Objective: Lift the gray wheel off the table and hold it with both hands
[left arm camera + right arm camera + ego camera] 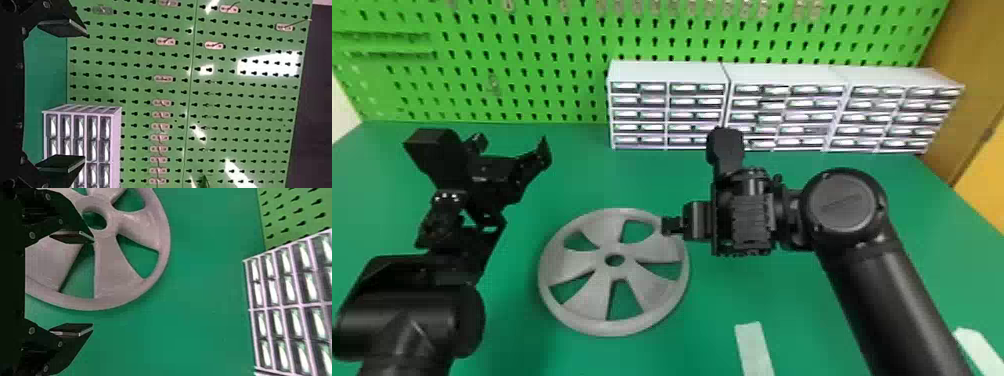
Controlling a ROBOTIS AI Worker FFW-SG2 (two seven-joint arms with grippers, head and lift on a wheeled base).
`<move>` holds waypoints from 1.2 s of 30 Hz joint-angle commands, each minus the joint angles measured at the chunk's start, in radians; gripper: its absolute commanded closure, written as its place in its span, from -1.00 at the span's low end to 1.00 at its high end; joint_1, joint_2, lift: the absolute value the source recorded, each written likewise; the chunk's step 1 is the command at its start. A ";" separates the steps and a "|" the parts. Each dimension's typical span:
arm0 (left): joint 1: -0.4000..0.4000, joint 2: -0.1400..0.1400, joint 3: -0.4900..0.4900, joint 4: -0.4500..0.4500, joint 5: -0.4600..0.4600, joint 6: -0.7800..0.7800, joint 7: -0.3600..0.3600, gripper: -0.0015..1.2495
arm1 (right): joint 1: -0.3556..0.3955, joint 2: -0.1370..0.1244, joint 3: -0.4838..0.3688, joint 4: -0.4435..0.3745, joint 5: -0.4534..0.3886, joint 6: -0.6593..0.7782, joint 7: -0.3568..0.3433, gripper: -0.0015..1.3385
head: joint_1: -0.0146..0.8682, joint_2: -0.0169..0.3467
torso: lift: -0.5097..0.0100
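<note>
Your gray wheel (582, 310) lies flat on the green table (807, 310), in front of you and between the two arms, with one broad face turned up. It is round, so its broad plane runs level with the tabletop and the line through its hub stands upright. One of its five spokes points away from you and slightly left, while the opening opposite it faces you and slightly right. Your right gripper (732, 220) is at the wheel's right side, partly open and holding nothing; its wrist view has one finger (72, 237) over the wheel and the other outside the rim, above the table. You can't tell whether that nearer finger touches the wheel. Your left gripper (511, 145) is beyond the wheel to its left, wide open and also empty, aimed toward the green pegboard (129, 51).
</note>
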 commanded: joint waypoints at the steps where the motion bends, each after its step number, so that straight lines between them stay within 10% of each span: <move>1: 0.001 0.009 -0.006 -0.004 0.000 -0.011 0.000 -0.77 | -0.012 0.003 0.025 0.043 -0.030 0.001 0.000 -0.30 | 0.64 -0.82 | 0.59; 36: 0.029 0.015 0.014 -0.016 0.012 -0.038 0.003 -0.77 | -0.044 0.000 0.055 0.147 -0.059 0.002 0.000 -0.30 | 0.64 -0.82 | 0.59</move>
